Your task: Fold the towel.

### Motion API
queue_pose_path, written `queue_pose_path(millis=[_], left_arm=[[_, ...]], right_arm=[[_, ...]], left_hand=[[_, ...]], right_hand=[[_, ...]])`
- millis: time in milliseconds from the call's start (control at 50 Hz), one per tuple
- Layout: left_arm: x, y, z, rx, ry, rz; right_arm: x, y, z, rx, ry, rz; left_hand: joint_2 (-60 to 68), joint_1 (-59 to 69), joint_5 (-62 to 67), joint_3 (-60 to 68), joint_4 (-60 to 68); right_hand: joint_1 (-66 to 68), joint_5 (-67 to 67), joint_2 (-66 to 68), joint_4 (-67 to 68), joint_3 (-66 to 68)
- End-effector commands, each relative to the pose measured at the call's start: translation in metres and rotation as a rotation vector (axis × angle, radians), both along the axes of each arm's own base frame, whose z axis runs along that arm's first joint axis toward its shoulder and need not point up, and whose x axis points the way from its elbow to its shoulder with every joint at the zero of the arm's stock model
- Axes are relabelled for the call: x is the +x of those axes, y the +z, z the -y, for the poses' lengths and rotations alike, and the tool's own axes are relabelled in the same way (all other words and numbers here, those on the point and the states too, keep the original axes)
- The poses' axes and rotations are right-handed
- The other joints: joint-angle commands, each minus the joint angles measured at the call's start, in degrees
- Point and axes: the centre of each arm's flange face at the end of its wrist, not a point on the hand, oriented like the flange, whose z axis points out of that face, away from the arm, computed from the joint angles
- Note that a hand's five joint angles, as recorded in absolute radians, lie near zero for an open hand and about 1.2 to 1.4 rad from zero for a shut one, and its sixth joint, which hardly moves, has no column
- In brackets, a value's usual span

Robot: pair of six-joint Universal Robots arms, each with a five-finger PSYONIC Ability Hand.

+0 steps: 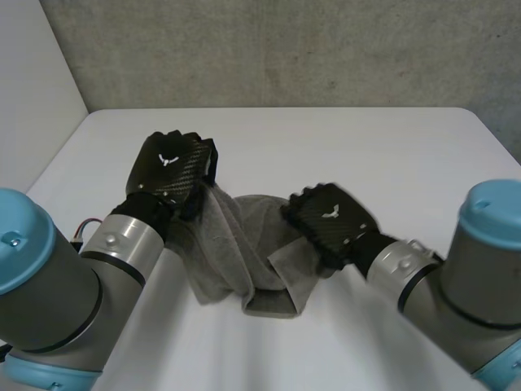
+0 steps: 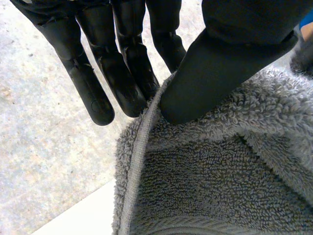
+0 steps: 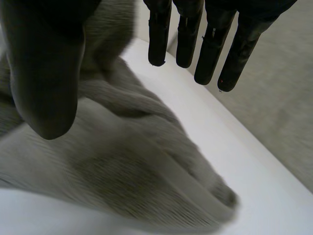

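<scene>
In the head view, the grey towel (image 1: pixel 244 252) is seen bunched on the white worktop (image 1: pixel 366 147), with the left hand (image 1: pixel 169 165) raised at its far left edge and the right hand (image 1: pixel 332 218) over its right side. In the left wrist view, the hem (image 2: pixel 138 147) is pinched between thumb and fingers (image 2: pixel 122 83). In the right wrist view, straight fingers (image 3: pixel 212 44) are held apart from the thumb, clear of the cloth. The towel is judged soft, light and limp, and best taken at its corners, one of which shows near the right hand.
</scene>
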Motion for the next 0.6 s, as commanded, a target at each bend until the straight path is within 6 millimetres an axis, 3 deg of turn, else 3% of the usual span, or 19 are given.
queue_pose_path(millis=[20, 140, 280, 320, 340, 360, 380, 400, 440, 460, 480, 520, 600], left_arm=[[0.005, 0.008, 0.003, -0.016, 0.017, -0.020], [0.010, 0.008, 0.005, -0.015, 0.032, -0.021], [0.011, 0.006, 0.006, -0.008, 0.038, -0.019], [0.013, 0.006, 0.007, -0.008, 0.043, -0.019], [0.013, 0.006, 0.007, -0.008, 0.043, -0.019], [0.014, 0.006, 0.008, -0.007, 0.048, -0.018], [0.014, 0.006, 0.009, -0.008, 0.049, -0.019], [0.014, 0.006, 0.009, -0.008, 0.049, -0.019], [0.016, 0.006, 0.011, -0.008, 0.058, -0.016], [0.017, 0.006, 0.013, -0.008, 0.064, -0.016], [0.017, 0.006, 0.013, -0.008, 0.065, -0.016], [0.018, 0.006, 0.014, -0.007, 0.068, -0.018], [0.019, 0.005, 0.015, -0.006, 0.071, -0.017]], right_arm=[[0.017, -0.030, -0.019, -0.032, 0.128, -0.098], [0.022, -0.047, -0.016, -0.197, 0.204, -0.257], [0.025, -0.058, -0.001, -0.194, 0.153, -0.292], [0.024, -0.058, 0.005, -0.199, 0.113, -0.306], [0.024, -0.058, 0.005, -0.199, 0.113, -0.306], [0.024, -0.057, 0.007, -0.203, 0.099, -0.309], [0.024, -0.057, 0.007, -0.203, 0.099, -0.309], [0.024, -0.055, 0.007, -0.214, 0.089, -0.305], [0.023, -0.045, 0.009, -0.230, 0.073, -0.290], [0.023, -0.028, 0.010, -0.251, 0.053, -0.255], [0.023, -0.028, 0.010, -0.252, 0.053, -0.255], [0.020, -0.009, 0.008, -0.245, 0.030, -0.193], [0.019, -0.004, 0.007, -0.191, 0.015, -0.143]], left_hand=[[10.3, 13.9, 11.3, 10.4, 10.2], [10.3, 13.9, 11.3, 10.4, 10.2], [10.3, 13.9, 11.3, 10.4, 10.2], [10.3, 13.9, 11.3, 10.4, 10.2], [10.3, 13.9, 11.3, 10.4, 10.2], [10.3, 13.9, 11.3, 10.4, 10.2], [10.3, 13.9, 11.3, 10.4, 10.2], [10.3, 13.9, 11.3, 10.4, 10.2], [10.3, 13.9, 11.3, 10.4, 10.2], [10.3, 13.9, 11.3, 10.4, 10.2], [10.3, 13.9, 11.3, 10.4, 10.2], [10.3, 13.9, 11.3, 10.4, 10.2], [10.3, 13.9, 11.3, 10.4, 10.2]], right_hand=[[-2.0, 0.4, -3.4, -2.2, -2.3], [-9.8, -7.3, -11.1, -9.9, -10.0], [-5.6, -3.1, -6.9, -5.7, -5.8], [11.8, 14.3, 10.5, 11.6, 11.5], [11.9, 14.4, 10.6, 11.7, 11.7], [25.2, 27.7, 23.9, 25.1, 25.0], [25.4, 27.8, 24.0, 25.2, 25.1], [35.7, 38.2, 34.4, 35.5, 35.4], [38.6, 41.1, 37.3, 38.5, 38.4], [38.5, 41.0, 37.2, 38.3, 38.2], [38.5, 41.0, 37.2, 38.3, 38.2], [37.5, 40.0, 36.2, 37.3, 37.2], [29.2, 31.7, 27.9, 29.1, 29.0]])
